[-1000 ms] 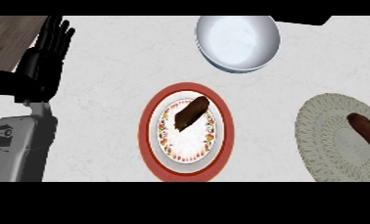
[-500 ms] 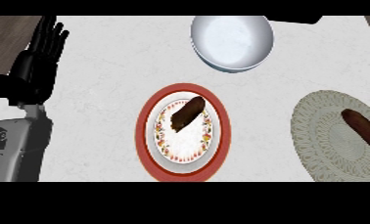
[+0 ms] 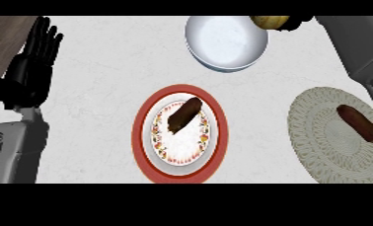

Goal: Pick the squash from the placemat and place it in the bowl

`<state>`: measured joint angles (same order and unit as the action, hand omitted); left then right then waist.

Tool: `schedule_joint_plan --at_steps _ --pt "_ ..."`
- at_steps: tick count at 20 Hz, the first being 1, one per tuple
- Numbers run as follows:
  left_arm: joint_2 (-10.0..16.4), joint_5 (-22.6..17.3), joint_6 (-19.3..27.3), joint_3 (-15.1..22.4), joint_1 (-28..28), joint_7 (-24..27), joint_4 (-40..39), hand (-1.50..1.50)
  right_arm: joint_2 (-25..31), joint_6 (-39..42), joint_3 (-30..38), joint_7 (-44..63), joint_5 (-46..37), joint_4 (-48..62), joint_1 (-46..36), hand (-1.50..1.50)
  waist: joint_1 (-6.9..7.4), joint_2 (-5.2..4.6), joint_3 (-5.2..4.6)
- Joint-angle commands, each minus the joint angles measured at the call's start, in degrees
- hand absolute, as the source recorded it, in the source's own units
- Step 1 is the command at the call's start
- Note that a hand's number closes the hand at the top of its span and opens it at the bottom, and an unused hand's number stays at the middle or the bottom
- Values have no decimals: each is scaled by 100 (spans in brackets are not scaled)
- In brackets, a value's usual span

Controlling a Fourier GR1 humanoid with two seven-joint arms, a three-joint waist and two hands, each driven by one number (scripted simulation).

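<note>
Your right hand (image 3: 300, 20) shows only as a dark sliver beside the squash (image 3: 271, 21), so you cannot tell its grasp. The squash hangs over the bowl (image 3: 222, 47)'s far-right rim, likely positioned for release. Your left hand (image 3: 33, 62) rests open, well left of the bowl.

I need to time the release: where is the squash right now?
Head view, top edge, right of centre: the squash shows at the white bowl's upper-right rim, at the end of the right forearm, well away from the placemat.
</note>
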<state>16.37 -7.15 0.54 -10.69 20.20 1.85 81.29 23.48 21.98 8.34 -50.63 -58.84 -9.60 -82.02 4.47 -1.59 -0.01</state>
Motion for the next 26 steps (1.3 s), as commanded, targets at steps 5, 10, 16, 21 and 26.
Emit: schedule_joint_plan --at_steps 5,10,16,21,26 --pt "27 -24 -66 52 -93 -143 291 0 -518 -398 -193 203 -197 295 325 150 12 -14 4" --pt "239 -162 -211 -143 -105 -224 232 0 -992 -180 12 863 16 595 412 -150 8 -4 2" --pt "134 -138 -165 -103 -154 -124 284 0 -963 345 692 574 732 730 617 -150 25 -35 8" --pt "37 -4 -77 -46 -205 90 240 0 -936 -104 1493 716 1547 528 665 -150 16 -59 10" --pt "-104 5 -88 99 -230 57 279 0 -339 52 1995 1221 2031 538 508 -150 137 -118 11"
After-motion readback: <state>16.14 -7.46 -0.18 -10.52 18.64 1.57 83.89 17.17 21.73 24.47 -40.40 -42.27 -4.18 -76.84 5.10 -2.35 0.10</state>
